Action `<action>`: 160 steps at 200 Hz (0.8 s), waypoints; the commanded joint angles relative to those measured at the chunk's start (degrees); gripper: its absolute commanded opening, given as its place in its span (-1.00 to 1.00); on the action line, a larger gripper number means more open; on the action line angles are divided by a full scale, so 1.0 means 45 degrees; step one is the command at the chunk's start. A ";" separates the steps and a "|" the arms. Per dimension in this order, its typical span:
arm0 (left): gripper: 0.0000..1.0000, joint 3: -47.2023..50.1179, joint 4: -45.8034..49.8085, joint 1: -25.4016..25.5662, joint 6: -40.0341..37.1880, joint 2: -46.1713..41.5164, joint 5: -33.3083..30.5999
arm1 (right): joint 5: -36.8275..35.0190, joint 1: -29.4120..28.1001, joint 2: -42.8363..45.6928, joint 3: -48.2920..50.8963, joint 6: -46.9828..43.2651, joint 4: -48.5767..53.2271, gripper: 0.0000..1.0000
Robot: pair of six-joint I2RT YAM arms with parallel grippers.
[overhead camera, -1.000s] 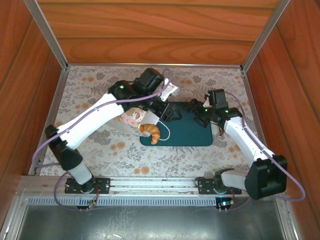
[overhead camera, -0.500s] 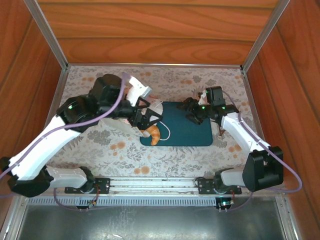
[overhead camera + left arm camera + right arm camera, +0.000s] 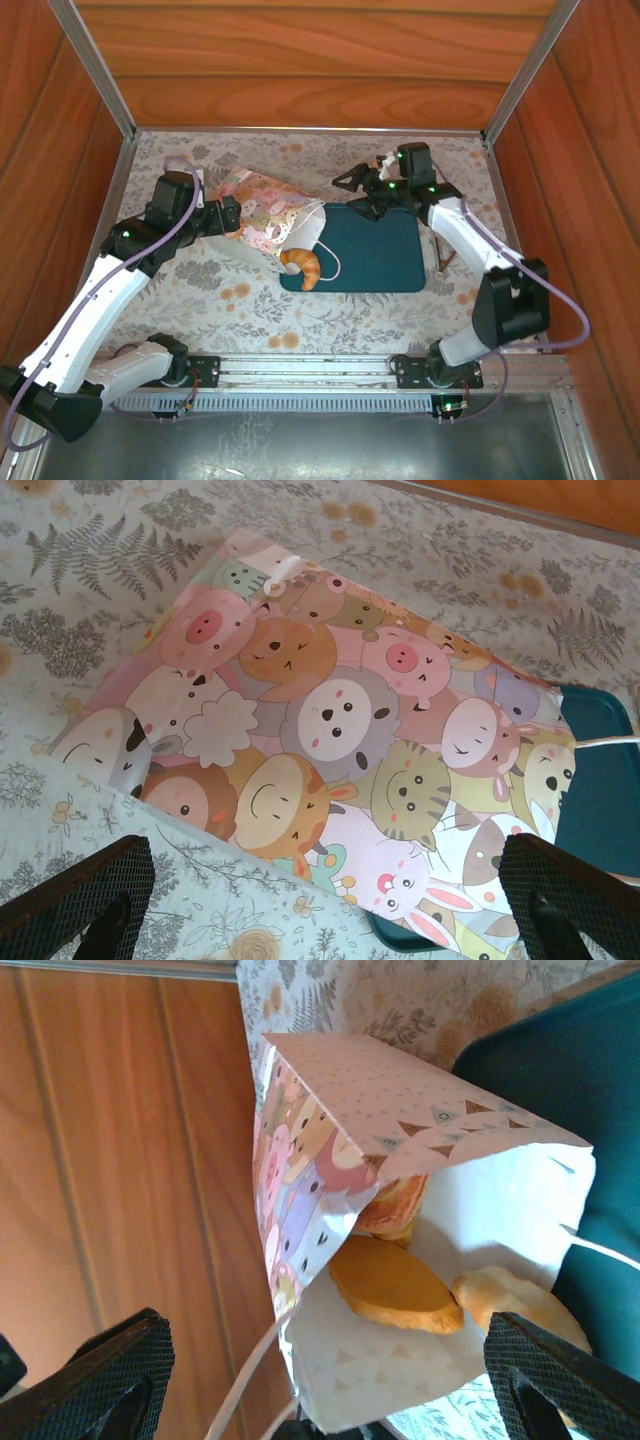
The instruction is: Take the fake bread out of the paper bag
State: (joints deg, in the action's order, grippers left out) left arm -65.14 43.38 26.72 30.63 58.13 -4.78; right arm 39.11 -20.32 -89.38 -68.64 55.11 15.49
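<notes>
The paper bag (image 3: 262,212) lies on its side, a croissant (image 3: 303,266) at its mouth, pastries (image 3: 395,1285) inside. Left claw (image 3: 230,215) gapes empty at its closed end; right claw (image 3: 355,192), wide, faces the mouth.

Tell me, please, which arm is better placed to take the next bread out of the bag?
Probably the right. The right gripper, open, faces the open mouth of the bag, and its camera sees bread inside. The left gripper, also open, sits near the bag's closed end.
</notes>
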 commanded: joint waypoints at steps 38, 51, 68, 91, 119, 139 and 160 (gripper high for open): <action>0.90 0.0374 -0.0420 -0.0082 0.0484 -0.0007 -0.0111 | 0.0844 -0.1160 -0.3401 -0.2451 0.1346 -0.0024 0.66; 0.90 0.0395 -0.0419 -0.0097 0.0437 -0.0005 -0.0149 | 0.0752 -0.1365 -0.3877 -0.2686 0.1730 -0.0109 0.63; 0.91 0.0394 -0.0420 -0.0084 0.0327 -0.0056 -0.0261 | 0.1125 -0.1611 -0.4445 -0.2984 0.2159 -0.0519 0.44; 0.91 0.0574 -0.0415 -0.0111 0.0310 -0.0221 -0.0549 | 0.1294 -0.1993 -0.4947 -0.3579 0.2212 -0.0759 -0.01; 0.92 0.0746 -0.0419 -0.0108 0.0313 -0.0328 -0.0828 | 0.0981 -0.2234 -0.5338 -0.4236 0.1950 -0.0314 -0.58; 0.92 0.0805 -0.0403 -0.0126 0.0324 -0.0518 -0.0888 | 0.1035 -0.2482 -0.5655 -0.4648 0.2030 -0.0406 -0.89; 0.92 0.0928 -0.0420 -0.0129 0.0390 -0.0829 -0.1115 | 0.0981 -0.2850 -0.6045 -0.5302 0.2044 -0.0313 -0.98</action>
State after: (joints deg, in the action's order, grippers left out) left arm -61.76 41.58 26.61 31.97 56.58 -7.73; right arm 42.41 -30.70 -114.17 -89.12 64.42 13.50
